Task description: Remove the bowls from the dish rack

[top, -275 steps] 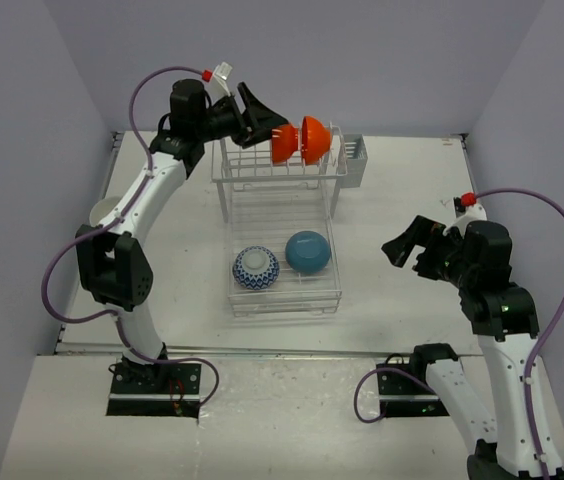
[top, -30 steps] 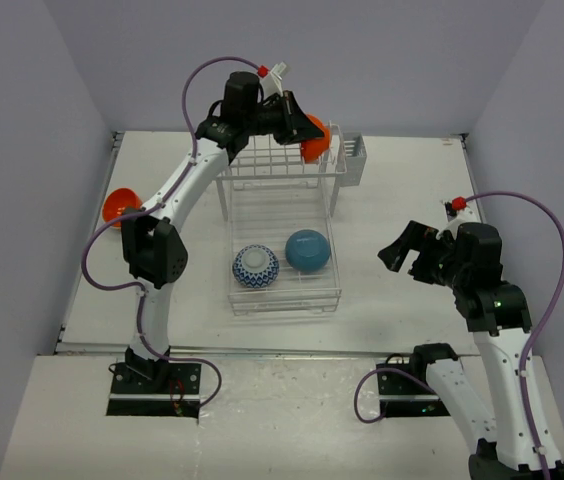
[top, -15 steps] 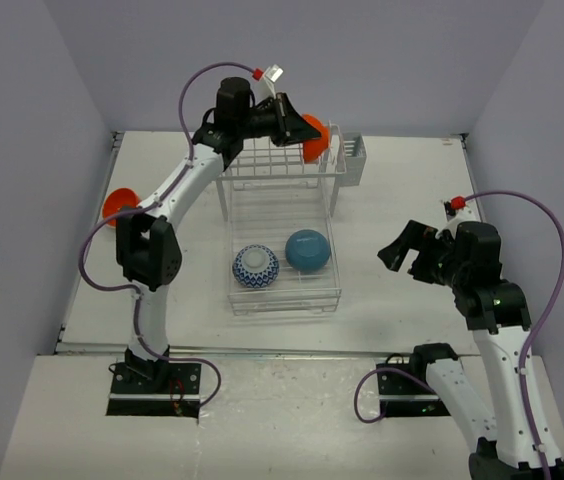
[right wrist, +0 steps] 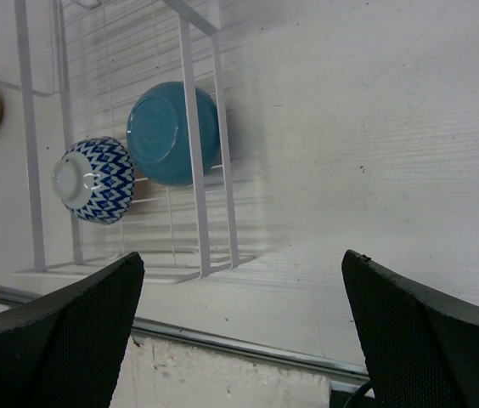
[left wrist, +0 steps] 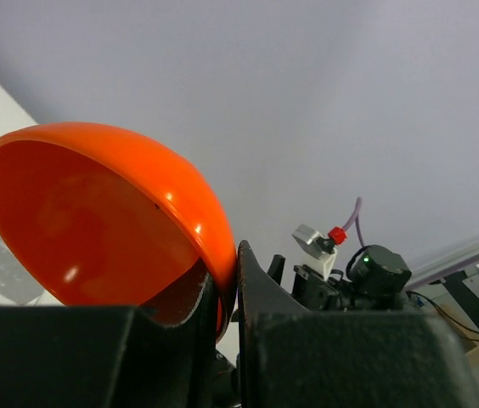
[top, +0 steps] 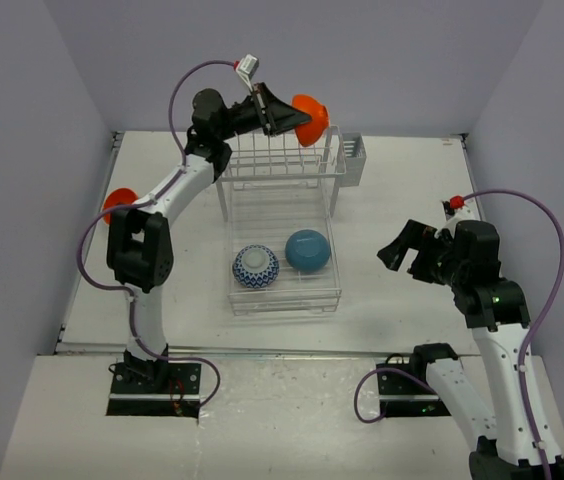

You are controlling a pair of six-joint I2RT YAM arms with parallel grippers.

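The left gripper [top: 288, 117] is clamped on the rim of a glossy orange bowl [top: 308, 106], held in the air over the far end of the white wire rack [top: 280, 180]. A blue-and-white bowl [top: 256, 268] and a teal bowl [top: 308, 250] lie upside down in its near tray. The right gripper [top: 395, 248] hangs with jaws apart near the right edge of the worktop [top: 402, 180].

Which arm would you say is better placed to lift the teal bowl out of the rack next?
Right. The right hand is open and empty beside the dish rack, near the teal bowl; the left hand is shut on an orange bowl above it.
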